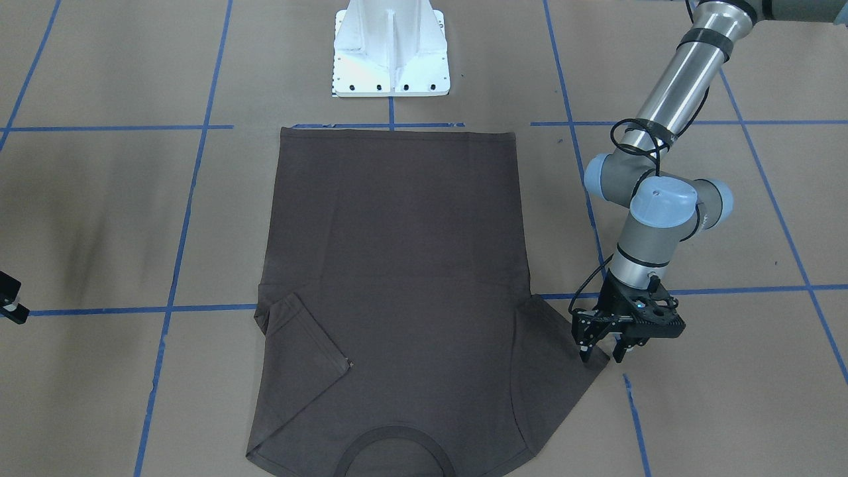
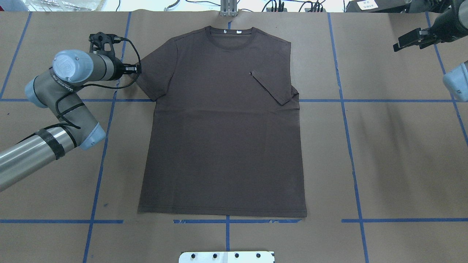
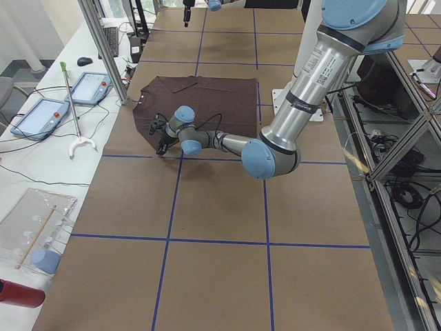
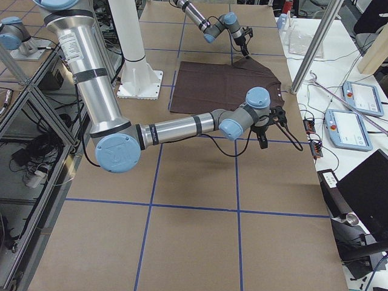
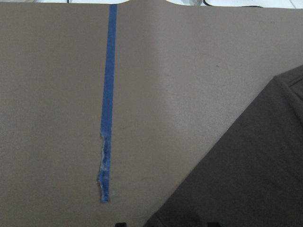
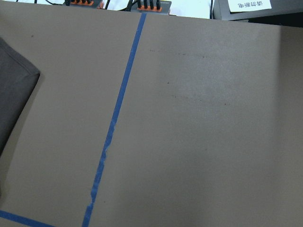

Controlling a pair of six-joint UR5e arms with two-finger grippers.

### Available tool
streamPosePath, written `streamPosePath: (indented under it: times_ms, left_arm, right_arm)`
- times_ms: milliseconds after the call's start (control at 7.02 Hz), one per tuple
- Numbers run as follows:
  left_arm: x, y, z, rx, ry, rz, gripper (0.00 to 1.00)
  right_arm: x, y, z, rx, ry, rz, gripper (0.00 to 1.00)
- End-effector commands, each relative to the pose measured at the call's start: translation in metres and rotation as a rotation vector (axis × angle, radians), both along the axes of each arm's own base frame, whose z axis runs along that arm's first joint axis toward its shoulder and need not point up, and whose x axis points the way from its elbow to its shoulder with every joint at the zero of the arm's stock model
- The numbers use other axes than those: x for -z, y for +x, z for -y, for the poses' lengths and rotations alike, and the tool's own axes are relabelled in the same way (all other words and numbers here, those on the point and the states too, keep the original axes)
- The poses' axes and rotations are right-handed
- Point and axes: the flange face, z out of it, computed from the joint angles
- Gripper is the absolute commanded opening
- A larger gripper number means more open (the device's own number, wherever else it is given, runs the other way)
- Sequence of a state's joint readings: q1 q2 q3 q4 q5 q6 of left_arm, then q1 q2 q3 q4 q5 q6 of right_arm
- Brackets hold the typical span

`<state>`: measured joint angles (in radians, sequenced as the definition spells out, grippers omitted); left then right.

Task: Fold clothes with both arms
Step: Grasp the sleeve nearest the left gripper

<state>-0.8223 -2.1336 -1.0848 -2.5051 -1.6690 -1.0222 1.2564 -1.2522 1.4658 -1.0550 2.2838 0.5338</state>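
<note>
Neckline (image 1: 391, 435) end of T-shirt (image 1: 397, 252) points away from robot base, flat on table (image 1: 99, 199). Right-side sleeve (image 1: 301, 344) is folded in, left sleeve (image 1: 556, 351) flat. Left gripper (image 1: 603, 358) is spread, straddling its tip, likely to pinch. Right gripper (image 2: 409, 39) hangs far right, off the cloth. It's wide open.

Lighting is even and diffuse from above, all views bright enough. Shadows soft: blurry dark patches on the table (image 1: 99, 218) at 9 o'clock in front view, at 3 o'clock in overhead. Specular streak on the left arm (image 1: 676, 73) tube; pedestal (image 1: 391, 46) nearly clipped white. Overhead's 12 o'clock strip is blown out. T-shirt (image 2: 219, 138) dark, low contrast, creases barely read. Left wrist view slightly soft; right wrist view dims toward 3 o'clock. Side views wide-angle, poles lean at the edges
</note>
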Motion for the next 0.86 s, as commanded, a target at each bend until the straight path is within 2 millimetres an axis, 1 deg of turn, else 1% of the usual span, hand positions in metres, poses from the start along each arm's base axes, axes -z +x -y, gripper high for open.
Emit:
streamPosePath:
  times_ms: [0,143,285,428,570,713]
  left_arm:
    - [-0.002,0.003,-0.002,0.003,0.003,0.006,0.54]
    - [0.0,0.009,-0.005,0.015,0.017,0.014,0.39]
    - [0.002,0.01,-0.005,0.016,0.021,0.009,0.1]
    - [0.003,0.01,-0.005,0.016,0.022,0.008,0.0]
    - [0.006,0.01,-0.005,0.016,0.026,0.004,0.0]
    - [0.026,0.011,-0.004,0.017,0.04,-0.016,0.0]
  right_arm:
    - [0.001,0.0,0.0,-0.002,0.003,-0.001,1.0]
    - [0.0,0.0,0.0,-0.002,0.001,-0.002,1.0]
    - [0.001,0.0,0.0,-0.001,0.001,-0.001,1.0]
    - [0.0,0.0,0.0,-0.001,0.0,-0.001,1.0]
    - [0.001,0.0,0.0,-0.001,0.002,0.0,1.0]
    - [0.0,0.0,0.0,-0.001,0.001,-0.001,1.0]
